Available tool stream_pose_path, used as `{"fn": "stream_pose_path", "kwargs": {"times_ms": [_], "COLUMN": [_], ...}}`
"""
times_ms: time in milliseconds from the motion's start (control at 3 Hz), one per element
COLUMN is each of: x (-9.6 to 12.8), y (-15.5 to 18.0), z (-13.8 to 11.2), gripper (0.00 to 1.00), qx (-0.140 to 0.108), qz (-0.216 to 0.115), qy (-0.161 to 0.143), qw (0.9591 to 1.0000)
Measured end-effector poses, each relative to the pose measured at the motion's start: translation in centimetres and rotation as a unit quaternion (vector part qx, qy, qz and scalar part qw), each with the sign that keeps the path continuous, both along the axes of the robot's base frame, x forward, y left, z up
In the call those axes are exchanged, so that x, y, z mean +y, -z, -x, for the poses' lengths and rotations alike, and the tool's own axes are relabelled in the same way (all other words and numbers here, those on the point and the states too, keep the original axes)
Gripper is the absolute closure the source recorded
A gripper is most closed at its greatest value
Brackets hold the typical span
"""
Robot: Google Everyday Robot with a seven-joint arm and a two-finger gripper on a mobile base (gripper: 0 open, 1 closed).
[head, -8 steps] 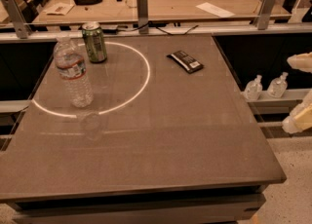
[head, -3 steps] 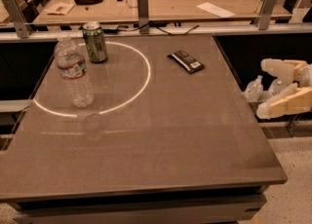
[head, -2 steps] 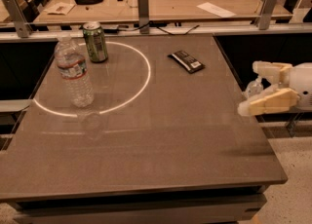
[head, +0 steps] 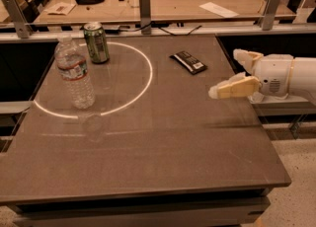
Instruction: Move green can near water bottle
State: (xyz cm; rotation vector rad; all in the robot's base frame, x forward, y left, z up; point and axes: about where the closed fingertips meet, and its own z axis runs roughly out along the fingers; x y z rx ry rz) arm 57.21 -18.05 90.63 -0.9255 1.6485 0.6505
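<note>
At the right edge of the table point(head: 173, 147), the gripper point(head: 224, 73) hangs, apparently spread wide and empty.

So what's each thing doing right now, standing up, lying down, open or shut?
green can: standing upright on the table, nothing holding it.
water bottle: standing upright, white cap on.
dark packet: lying flat on the table.
gripper: open and empty, over the table's right edge.
</note>
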Motion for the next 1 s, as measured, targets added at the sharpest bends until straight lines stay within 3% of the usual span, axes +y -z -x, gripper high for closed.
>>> {"fn": "stream_pose_path", "kwargs": {"times_ms": [667,1000], "x": [5.5,12.8], "y": [0.0,-0.3], "z": [-6.8,-12.2], "gripper": [0.00,0.00], "qx": [-0.034,-0.050], "qz": [0.017,0.003], "qy": [0.013,-0.002], "qw": [0.9992,0.9988]}}
